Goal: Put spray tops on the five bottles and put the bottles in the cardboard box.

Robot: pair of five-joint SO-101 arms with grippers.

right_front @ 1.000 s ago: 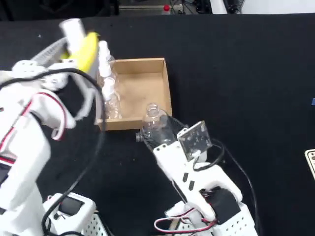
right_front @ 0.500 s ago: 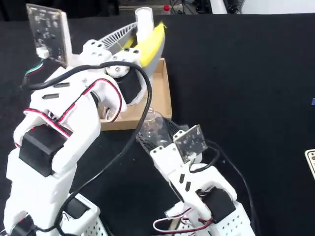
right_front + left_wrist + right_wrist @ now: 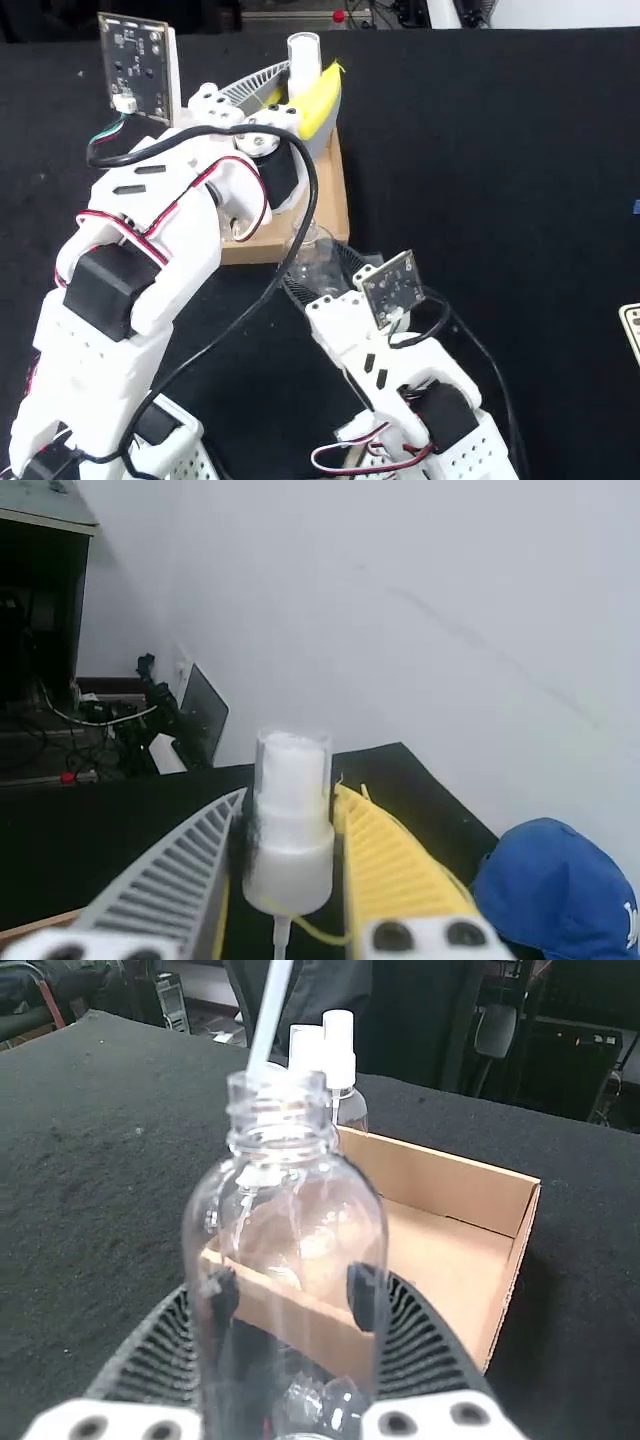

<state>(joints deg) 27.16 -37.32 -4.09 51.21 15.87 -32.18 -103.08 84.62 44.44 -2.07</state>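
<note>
High view: spray top (image 3: 303, 50) at 12 o'clock from bottle (image 3: 316, 252).
Left gripper (image 3: 290, 805): clamped on spray top.
Right gripper (image 3: 290, 1290): clasping upright open bottle, box (image 3: 455, 1230) behind.
Tube (image 3: 268, 1015): slants down to neck's 11 o'clock edge; entry unclear.

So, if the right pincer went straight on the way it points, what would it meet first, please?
Probably the near wall of the cardboard box: the right pincer, shut on an open bottle, points at it, though depth is unclear.
</note>
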